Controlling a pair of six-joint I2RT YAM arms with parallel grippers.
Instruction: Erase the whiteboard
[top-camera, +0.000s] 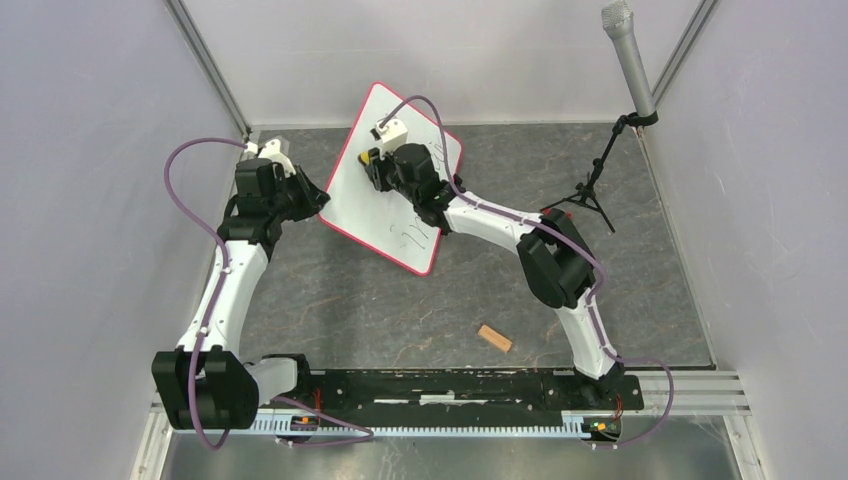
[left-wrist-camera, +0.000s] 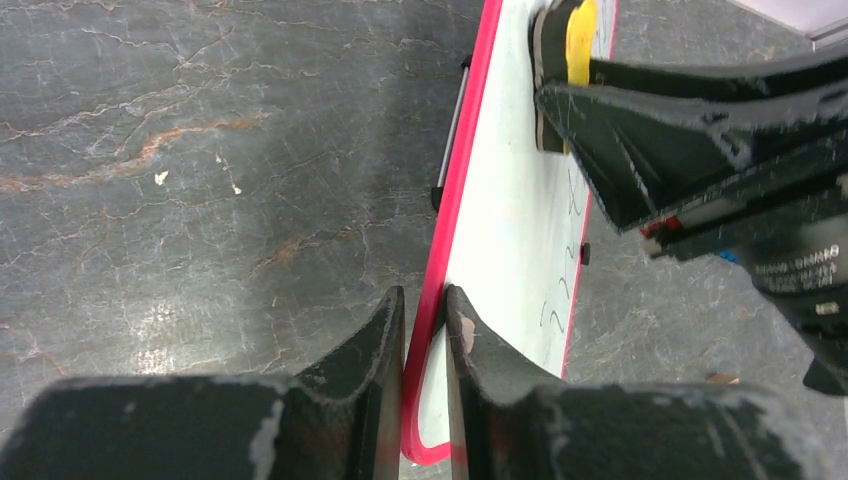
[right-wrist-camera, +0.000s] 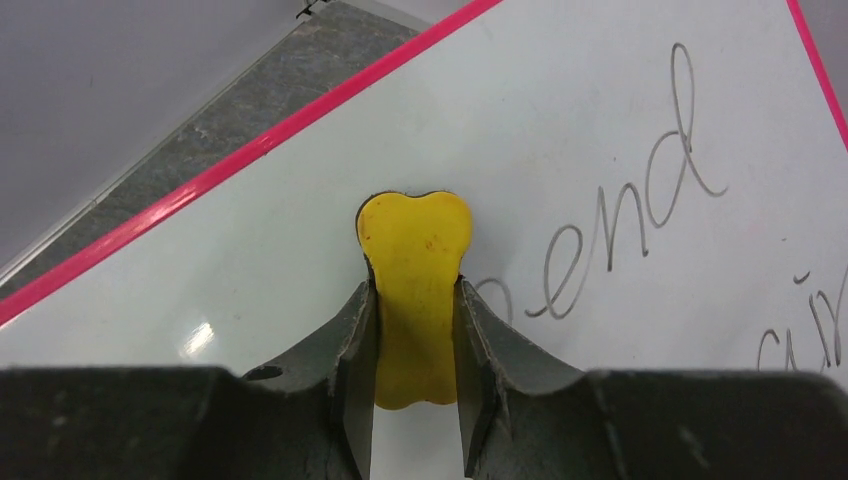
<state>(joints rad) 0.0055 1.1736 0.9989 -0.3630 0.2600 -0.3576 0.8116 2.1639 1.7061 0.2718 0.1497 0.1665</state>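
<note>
1. The large white rectangular whiteboard with a thin red rim (top-camera: 375, 215) is held up at a steep tilt above the dark grey marbled counter (top-camera: 350, 310), toward 12 o'clock.
2. The left claw (left-wrist-camera: 425, 325) is narrowed onto the board's rim at its 9 o'clock edge.
3. The right claw (right-wrist-camera: 415, 335) pinches a yellow waisted eraser (right-wrist-camera: 415, 260), set against the board around 10 o'clock, beside black handwriting (right-wrist-camera: 620, 220).

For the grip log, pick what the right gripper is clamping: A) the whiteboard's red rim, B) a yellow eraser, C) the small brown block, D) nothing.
B: the right wrist view shows the right gripper shut on the yellow eraser, its fingers on both sides of it, over the whiteboard.
</note>
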